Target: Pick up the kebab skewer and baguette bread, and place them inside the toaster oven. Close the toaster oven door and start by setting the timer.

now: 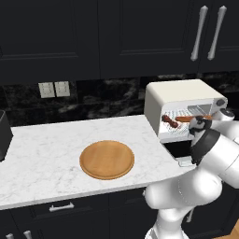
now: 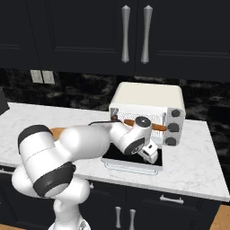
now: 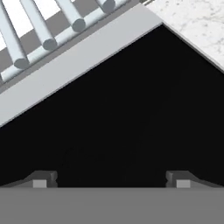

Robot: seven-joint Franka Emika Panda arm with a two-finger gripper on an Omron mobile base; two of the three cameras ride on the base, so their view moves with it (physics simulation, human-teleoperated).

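Dark cabinets and a black stone backsplash frame the white marble counter we are working at, and we take the toaster oven as our landmark. Nearest to us, just in front of the toaster oven, our gripper hangs low over the toaster oven door, which lies folded down flat toward us; its dark glass spreads beneath the fingertips, which stand wide apart with nothing between them. Beyond the door, inside the toaster oven, the kebab skewer and the baguette bread already rest on the wire rack, the skewer toward the left of the cavity and the loaf running to its right. Well to the left of the toaster oven a round wooden board lies bare on the counter. At the right of the toaster oven's front, three dark knobs sit in a column. We judge that loading is done and closing the door comes next. The door looks stiff and hinged at its bottom edge, light enough to swing, but its glass is probably slick, so we would take it by the bar handle along its free edge, nearest us, and lift it upward rather than press on the pane.
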